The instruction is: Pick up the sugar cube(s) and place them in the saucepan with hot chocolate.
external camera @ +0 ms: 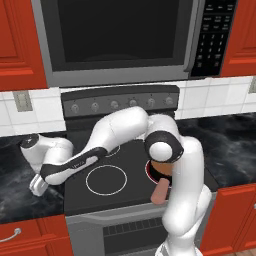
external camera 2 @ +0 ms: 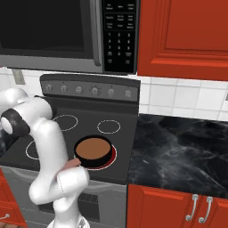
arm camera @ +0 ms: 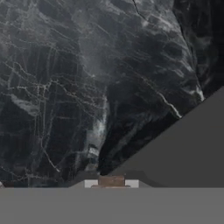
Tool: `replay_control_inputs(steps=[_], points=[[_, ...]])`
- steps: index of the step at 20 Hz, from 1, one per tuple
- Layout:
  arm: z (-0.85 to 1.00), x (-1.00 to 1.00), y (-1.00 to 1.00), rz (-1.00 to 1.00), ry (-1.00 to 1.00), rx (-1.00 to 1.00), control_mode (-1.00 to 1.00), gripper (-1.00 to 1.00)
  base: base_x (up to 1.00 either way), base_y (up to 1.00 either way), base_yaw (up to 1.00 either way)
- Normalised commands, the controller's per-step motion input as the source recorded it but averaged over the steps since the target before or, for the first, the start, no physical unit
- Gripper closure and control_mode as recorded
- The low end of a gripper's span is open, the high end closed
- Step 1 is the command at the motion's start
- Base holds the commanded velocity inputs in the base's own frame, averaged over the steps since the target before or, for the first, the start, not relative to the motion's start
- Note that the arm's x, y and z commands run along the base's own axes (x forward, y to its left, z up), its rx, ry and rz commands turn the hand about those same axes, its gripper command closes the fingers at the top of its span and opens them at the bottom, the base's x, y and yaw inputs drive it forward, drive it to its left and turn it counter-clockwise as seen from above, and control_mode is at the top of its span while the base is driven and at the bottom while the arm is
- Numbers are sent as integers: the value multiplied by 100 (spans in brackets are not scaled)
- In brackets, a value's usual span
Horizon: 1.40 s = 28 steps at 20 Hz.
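The sugar cube (arm camera: 110, 180) is a tiny tan block held between the two pale finger pads (arm camera: 90, 183) at the bottom of the hand view. My gripper (external camera: 36, 186) hangs low over the black marble counter (external camera: 15, 200) left of the stove and is shut on the cube. The saucepan with hot chocolate (external camera 2: 92, 150) stands on the front right burner, black, with brown liquid inside. In the left base view my elbow covers most of the saucepan (external camera: 161, 172), and its pinkish handle (external camera: 159, 192) points toward the stove's front edge.
The dark stovetop (external camera: 120, 197) lies right of the gripper, and its grey edge (arm camera: 188, 148) crosses the hand view. A white burner ring (external camera: 106, 179) sits between gripper and pan. A microwave (external camera: 120, 35) hangs above the stove. More marble counter (external camera 2: 178, 156) extends right.
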Motion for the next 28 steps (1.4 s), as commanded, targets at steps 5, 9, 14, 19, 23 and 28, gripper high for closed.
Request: replay_control_inputs(steps=[5, 9, 14, 19, 23, 28], points=[[63, 0, -100, -1, 0, 0, -100, 100, 0, 0, 0], [47, 17, -100, -6, 8, 0, -100, 100, 0, 0, 0], [33, 27, -100, -9, 18, 0, -100, 100, 0, 0, 0], [10, 19, -100, -15, 15, 0, -100, 100, 0, 0, 0], [0, 28, -100, -23, 20, 0, -100, 100, 0, 0, 0], [0, 24, -100, -27, 22, -1, -100, 100, 0, 0, 0]])
